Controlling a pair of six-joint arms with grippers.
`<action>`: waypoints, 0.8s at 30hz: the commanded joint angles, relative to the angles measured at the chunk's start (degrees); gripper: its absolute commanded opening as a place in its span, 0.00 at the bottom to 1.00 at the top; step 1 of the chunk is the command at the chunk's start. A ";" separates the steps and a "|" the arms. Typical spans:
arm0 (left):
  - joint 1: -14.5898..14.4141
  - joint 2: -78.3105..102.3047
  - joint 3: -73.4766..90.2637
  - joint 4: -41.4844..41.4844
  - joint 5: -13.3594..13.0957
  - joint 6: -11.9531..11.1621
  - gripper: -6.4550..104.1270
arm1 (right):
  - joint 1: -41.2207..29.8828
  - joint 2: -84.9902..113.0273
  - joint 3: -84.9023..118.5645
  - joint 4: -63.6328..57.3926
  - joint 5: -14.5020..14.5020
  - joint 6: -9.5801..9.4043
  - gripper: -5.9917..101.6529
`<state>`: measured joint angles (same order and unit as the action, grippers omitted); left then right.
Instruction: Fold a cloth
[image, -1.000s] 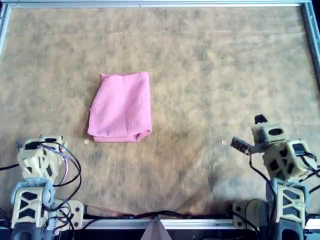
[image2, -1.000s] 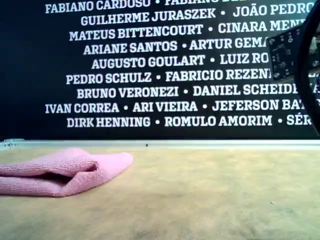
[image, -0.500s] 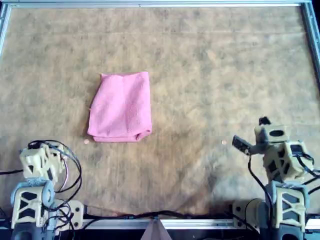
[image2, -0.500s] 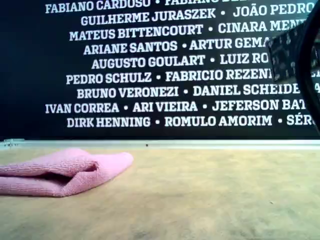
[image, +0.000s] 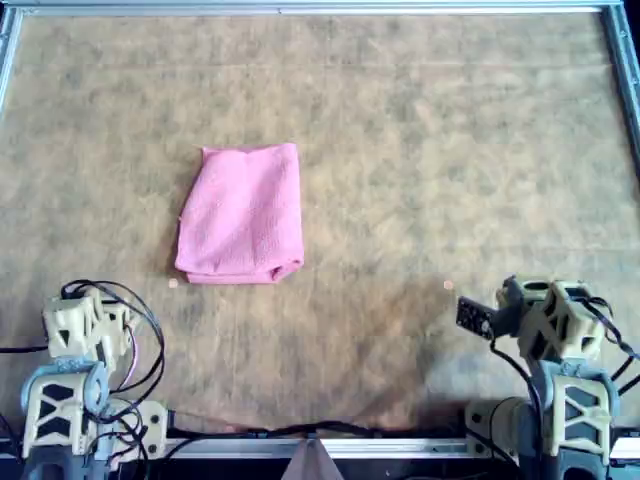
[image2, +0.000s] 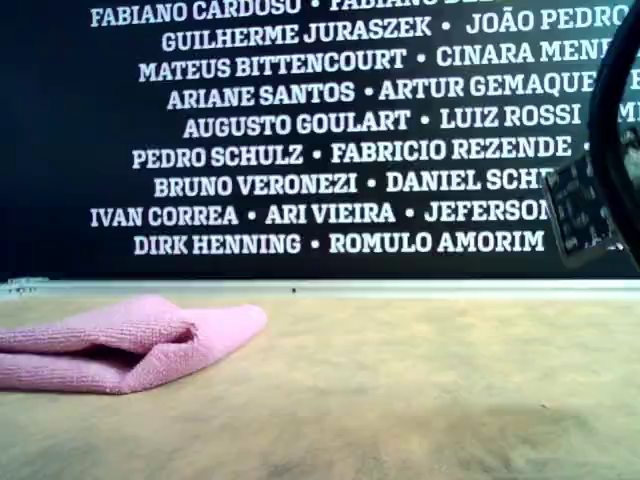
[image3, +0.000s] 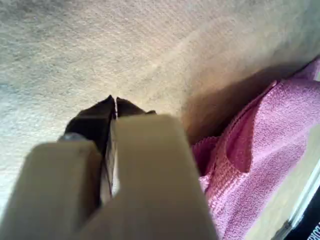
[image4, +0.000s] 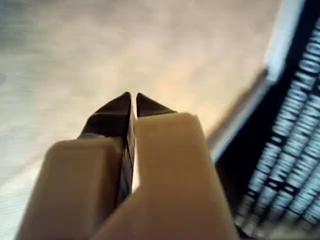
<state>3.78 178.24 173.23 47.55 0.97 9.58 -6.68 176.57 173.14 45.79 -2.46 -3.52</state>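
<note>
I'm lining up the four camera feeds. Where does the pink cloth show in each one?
Overhead view: the cloth lies folded, left of centre on the tan table.
Exterior view: at that picture's lower left, layers stacked.
Left wrist view: beside the shut left end effector, untouched.
Right wrist view: not in it.
Shared landmark: the tan table.

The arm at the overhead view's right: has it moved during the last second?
Yes. That arm has drawn back toward the overhead view's bottom edge, away from the small pale dot on the mat, while the cloth lies unmoved.
</note>
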 joint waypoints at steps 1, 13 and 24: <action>1.32 0.79 -0.97 0.09 -0.18 0.44 0.05 | -0.26 2.46 0.70 2.99 -0.18 -0.26 0.07; 0.26 -0.09 -0.97 0.09 -0.97 0.53 0.05 | 0.97 1.67 0.70 2.72 -2.55 0.62 0.06; 0.35 -0.09 -0.97 0.09 -0.88 0.53 0.05 | 0.00 1.58 0.70 2.81 -6.94 -0.26 0.07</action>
<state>3.78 178.07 173.23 47.55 0.26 9.58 -6.15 176.57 173.14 47.81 -9.05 -3.60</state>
